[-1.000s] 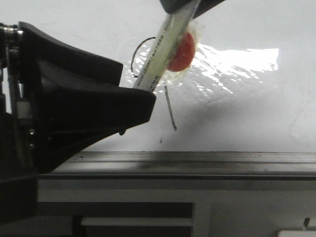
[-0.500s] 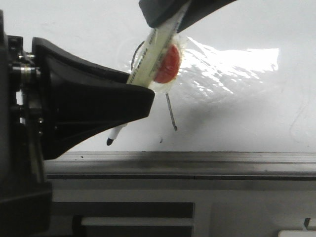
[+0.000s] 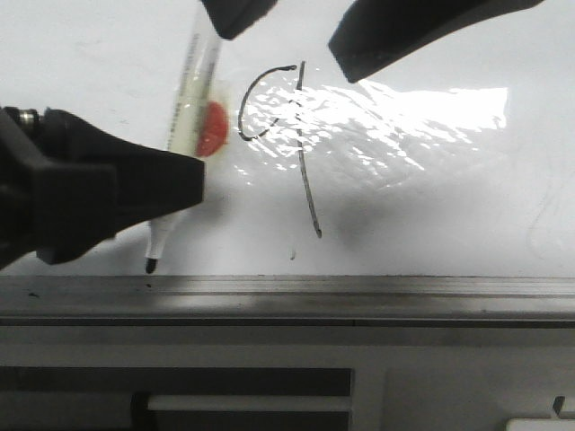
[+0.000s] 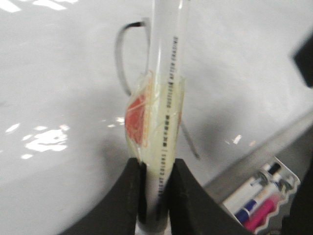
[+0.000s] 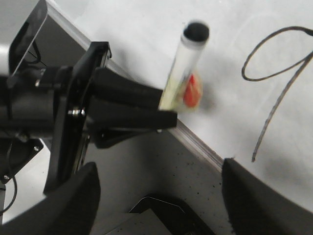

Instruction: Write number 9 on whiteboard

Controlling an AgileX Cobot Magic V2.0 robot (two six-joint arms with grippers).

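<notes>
The whiteboard [image 3: 449, 197] bears the number 9 [image 3: 305, 162], an open black loop joined to a long slanted stem. It also shows in the left wrist view [image 4: 122, 54] and the right wrist view [image 5: 274, 98]. My left gripper [image 3: 190, 180] is shut on a white marker [image 3: 193, 90] with a red taped patch. It holds the marker left of the figure, black tip [image 3: 151, 265] down near the ledge. The marker sits between the jaws in the left wrist view [image 4: 156, 169]. My right gripper [image 3: 286, 45] is open and empty above the figure, its jaws wide apart [image 5: 161, 196].
A grey metal ledge [image 3: 377, 289] runs along the board's near edge. A wrinkled shiny film patch [image 3: 404, 117] lies right of the figure. A tiny dark speck [image 3: 293, 254] sits below the stem. A tray of coloured markers [image 4: 259, 205] lies beyond the ledge.
My left gripper has carried the marker leftwards off the figure, so the whole 9 now shows. The marker tip has dropped towards the ledge. The right gripper's fingers now stand apart from the marker.
</notes>
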